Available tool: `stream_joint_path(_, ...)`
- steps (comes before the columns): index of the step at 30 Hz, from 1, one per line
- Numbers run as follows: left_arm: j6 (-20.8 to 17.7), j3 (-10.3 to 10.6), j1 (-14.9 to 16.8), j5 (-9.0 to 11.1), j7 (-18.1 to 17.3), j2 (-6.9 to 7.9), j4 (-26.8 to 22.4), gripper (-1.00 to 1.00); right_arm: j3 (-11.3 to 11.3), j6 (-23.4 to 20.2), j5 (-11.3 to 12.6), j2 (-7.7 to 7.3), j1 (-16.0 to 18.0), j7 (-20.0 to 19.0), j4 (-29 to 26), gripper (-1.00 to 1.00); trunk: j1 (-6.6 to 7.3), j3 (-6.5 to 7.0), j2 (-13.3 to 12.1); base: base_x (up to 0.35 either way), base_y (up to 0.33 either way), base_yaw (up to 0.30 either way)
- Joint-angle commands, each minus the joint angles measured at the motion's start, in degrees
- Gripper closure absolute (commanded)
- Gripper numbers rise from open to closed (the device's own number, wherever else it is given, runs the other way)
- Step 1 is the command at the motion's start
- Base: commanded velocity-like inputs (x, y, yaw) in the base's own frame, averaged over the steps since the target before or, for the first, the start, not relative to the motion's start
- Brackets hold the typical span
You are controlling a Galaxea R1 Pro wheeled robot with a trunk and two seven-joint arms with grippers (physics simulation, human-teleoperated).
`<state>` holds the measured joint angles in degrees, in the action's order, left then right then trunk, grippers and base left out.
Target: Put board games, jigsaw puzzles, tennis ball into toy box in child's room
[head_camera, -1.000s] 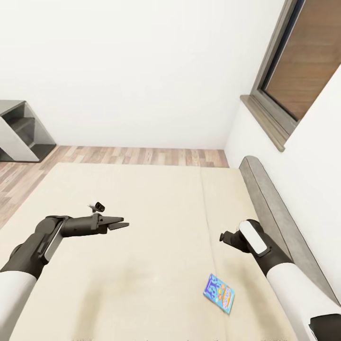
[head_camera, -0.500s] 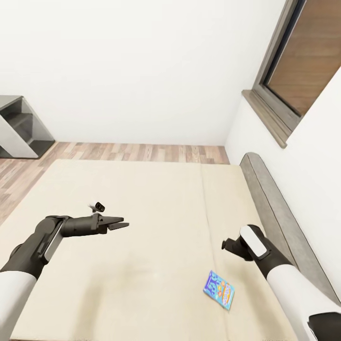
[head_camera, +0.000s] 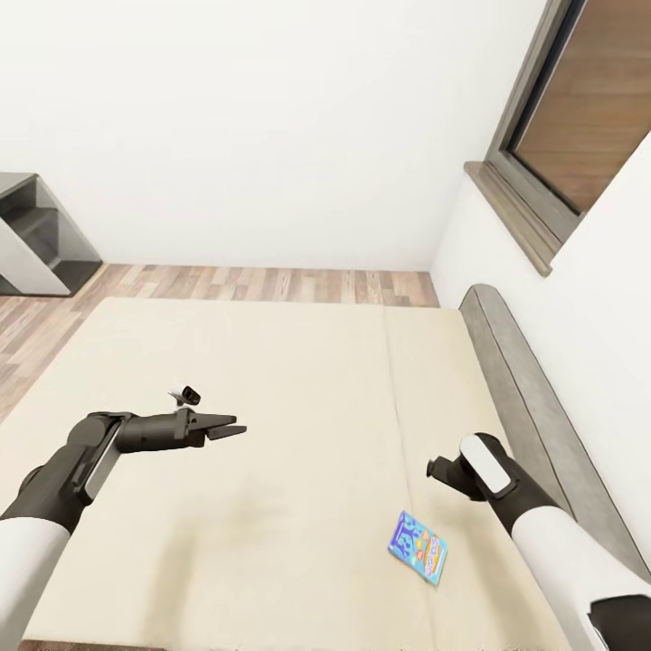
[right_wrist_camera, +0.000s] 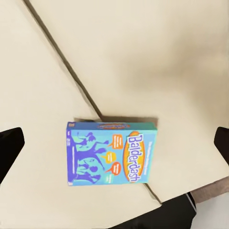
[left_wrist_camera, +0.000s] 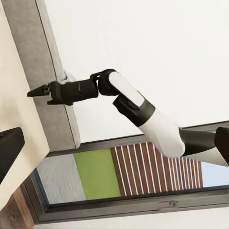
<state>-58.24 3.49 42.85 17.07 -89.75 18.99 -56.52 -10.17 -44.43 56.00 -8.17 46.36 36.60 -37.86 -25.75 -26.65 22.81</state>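
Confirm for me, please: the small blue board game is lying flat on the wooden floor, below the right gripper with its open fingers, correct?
Not quite. The small blue board game lies flat on the bed, on its beige mattress, not on the wooden floor. The right wrist view shows it; the head view shows the right gripper above it. The rest holds.

A blue board game (head_camera: 418, 549) lies on the bed (head_camera: 298, 380).

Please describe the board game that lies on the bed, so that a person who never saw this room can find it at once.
Start at the large bed with the beige mattress, its grey headboard under the window. Near the headboard side, across the mattress seam and below the right gripper, lies the board game. It is a small flat blue box reading "Balderdash".
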Motion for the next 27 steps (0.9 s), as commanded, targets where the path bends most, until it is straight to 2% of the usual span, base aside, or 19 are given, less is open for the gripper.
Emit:
stream_joint_path(1,-0.6,0.2,0.0,0.1,-0.3,0.06,0.0,-1.00,-0.4,0.2,0.6,-0.10,0.1,0.1,0.4,-1.00,-0.03,-0.19,0.1,0.000,0.000,0.000)
stream_joint_path(6,-0.6,0.3,0.0,0.1,-0.3,0.02,-0.1,-1.00,-0.5,1.3,0.2,-0.37,0.1,-3.3,3.3,-1.00,-0.03,-0.66,0.1,0.000,0.000,0.000)
stream_joint_path(13,-0.7,0.5,-0.1,0.2,-0.3,-0.06,-1.7,-1.00,-0.6,4.4,-2.5,-1.70,0.1,-9.0,4.7,-1.00,-0.03,-1.32,0.1,0.000,0.000,0.000)
stream_joint_path(19,-0.9,0.8,-1.3,0.2,-0.3,-0.46,-5.9,-1.00,-0.6,5.4,-5.8,-2.10,0.1,-13.1,5.6,-1.00,-0.03,-1.89,0.1,0.000,0.000,0.000)
stream_joint_path(27,-1.6,2.5,-3.3,0.2,-0.3,-0.60,-12.8,-1.00,-0.6,6.3,-6.7,-2.19,0.1,-14.4,5.8,-1.00,-0.03,-2.65,0.1,0.000,0.000,0.000)
